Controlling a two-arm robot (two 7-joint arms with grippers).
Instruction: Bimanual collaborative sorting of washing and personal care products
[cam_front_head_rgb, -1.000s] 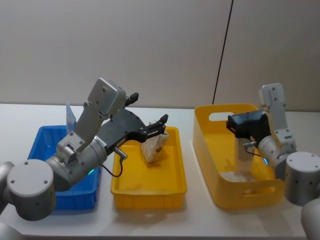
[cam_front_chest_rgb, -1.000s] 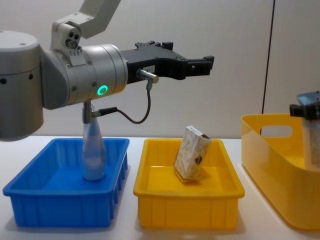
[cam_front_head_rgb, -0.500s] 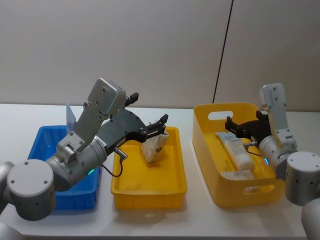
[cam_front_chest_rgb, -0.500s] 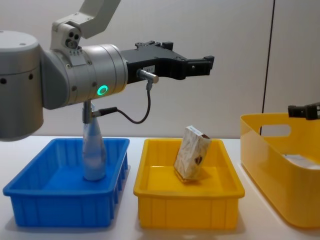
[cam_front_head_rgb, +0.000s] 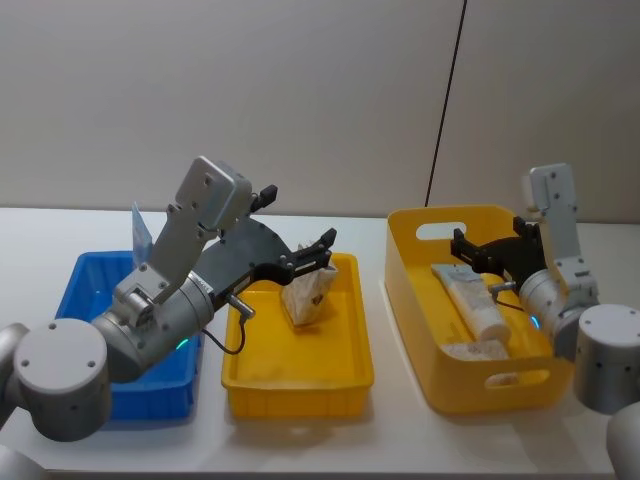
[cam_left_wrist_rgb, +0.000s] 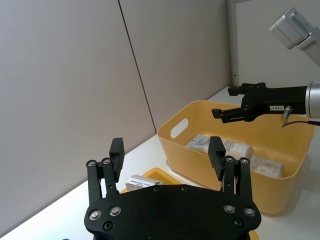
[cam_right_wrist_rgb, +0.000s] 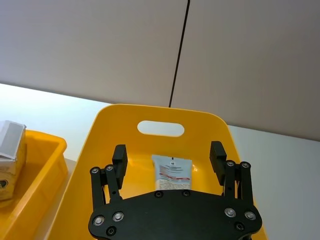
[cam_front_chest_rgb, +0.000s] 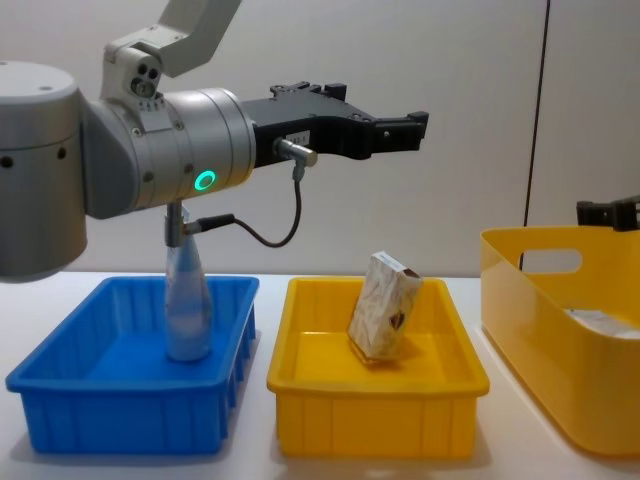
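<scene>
Sorting station with three bins. The left gripper (cam_front_head_rgb: 322, 250) hangs above the low yellow tray (cam_front_head_rgb: 345, 375), its jaws spread wide and holding nothing; below it a marbled carton (cam_front_head_rgb: 307, 295) leans tilted against the tray's far wall, probably where it settled when let go. The right gripper (cam_front_head_rgb: 463, 253), also wide and empty, is poised above the tall yellow tub (cam_front_head_rgb: 440, 390), where a capped squeeze tube lies flat on its side beside a second carton (cam_front_head_rgb: 478, 351) on the tub floor (the tube is likely too soft to stand unsupported). The clear slim bottle (cam_front_chest_rgb: 187, 305) stands upright in the blue bin (cam_front_chest_rgb: 60, 405), stable on its base. Not every product type appears to occupy its own container.
</scene>
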